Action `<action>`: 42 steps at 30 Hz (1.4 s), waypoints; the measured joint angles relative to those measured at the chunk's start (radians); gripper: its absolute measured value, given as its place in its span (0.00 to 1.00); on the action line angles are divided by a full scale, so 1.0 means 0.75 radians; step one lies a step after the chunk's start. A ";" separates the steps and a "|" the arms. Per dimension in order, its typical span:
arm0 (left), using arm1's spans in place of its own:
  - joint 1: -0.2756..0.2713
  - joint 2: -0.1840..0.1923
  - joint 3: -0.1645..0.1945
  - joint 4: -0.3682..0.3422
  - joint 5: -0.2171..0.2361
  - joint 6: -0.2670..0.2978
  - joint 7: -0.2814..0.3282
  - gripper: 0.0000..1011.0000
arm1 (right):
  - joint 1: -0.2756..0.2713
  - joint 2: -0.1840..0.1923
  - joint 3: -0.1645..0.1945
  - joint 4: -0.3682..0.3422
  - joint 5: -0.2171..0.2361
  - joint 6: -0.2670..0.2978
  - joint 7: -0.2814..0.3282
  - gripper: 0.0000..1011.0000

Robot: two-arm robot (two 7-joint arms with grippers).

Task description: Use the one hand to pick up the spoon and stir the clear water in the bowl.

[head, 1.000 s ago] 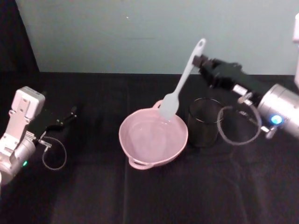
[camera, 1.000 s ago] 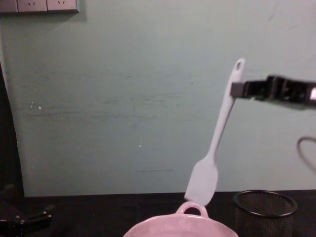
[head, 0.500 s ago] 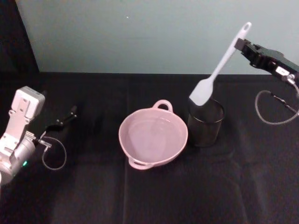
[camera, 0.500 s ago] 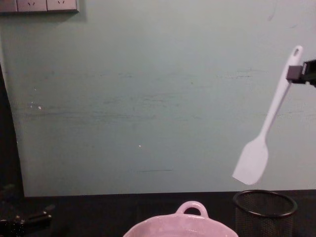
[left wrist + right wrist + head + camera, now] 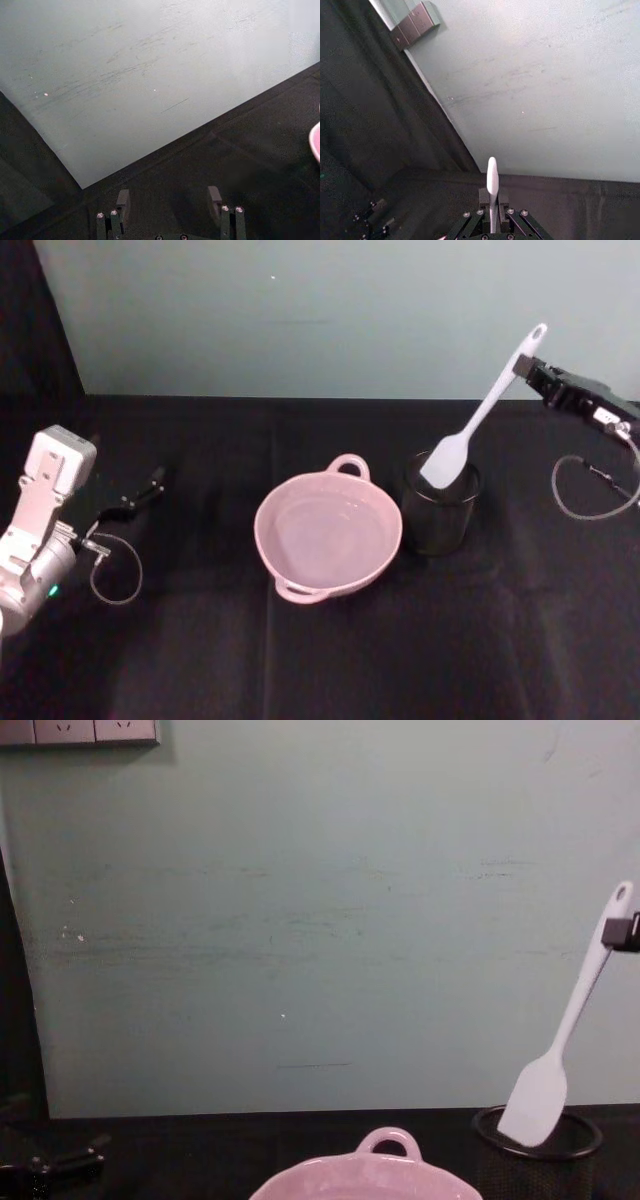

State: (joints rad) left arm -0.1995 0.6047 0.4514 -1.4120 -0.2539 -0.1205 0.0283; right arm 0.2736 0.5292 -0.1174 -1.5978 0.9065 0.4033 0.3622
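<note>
The white spoon hangs tilted, and my right gripper is shut on its handle just below the holed tip. Its flat head sits at the mouth of the black wire-mesh cup, to the right of the pink bowl. From the chest, the spoon slants down to the cup rim, with the right gripper at the right edge and the bowl low in the middle. In the right wrist view the handle stands between the shut fingers. My left gripper rests open at the far left.
The bowl holds clear water and has a loop handle on its far rim. A cable loop lies beside the left arm, another hangs under the right arm. A pale green wall closes the back of the black table.
The right gripper has carried the spoon from over the bowl off to the right, then lowered it until its head reaches the mesh cup's mouth. The left arm has stayed put.
</note>
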 joint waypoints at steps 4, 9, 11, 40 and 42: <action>0.000 0.000 0.000 0.000 0.000 0.000 0.000 1.00 | 0.003 0.000 -0.026 0.040 0.007 -0.010 0.000 0.10; 0.000 0.000 0.000 0.000 0.000 0.000 0.000 1.00 | 0.006 0.003 -0.061 0.080 0.015 -0.014 0.008 0.10; 0.000 0.000 0.000 0.000 0.000 0.000 0.000 1.00 | 0.008 0.005 -0.069 0.092 0.015 -0.017 0.009 0.10; 0.000 0.000 0.000 0.000 0.000 0.000 0.000 1.00 | 0.033 0.045 -0.198 0.176 0.030 -0.088 -0.002 0.10; 0.000 0.000 0.000 0.000 0.000 0.000 0.000 1.00 | 0.037 0.049 -0.210 0.181 0.035 -0.093 -0.004 0.10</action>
State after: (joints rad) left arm -0.1995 0.6047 0.4514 -1.4120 -0.2539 -0.1206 0.0283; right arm 0.3014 0.5663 -0.2752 -1.4617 0.9330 0.3334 0.3592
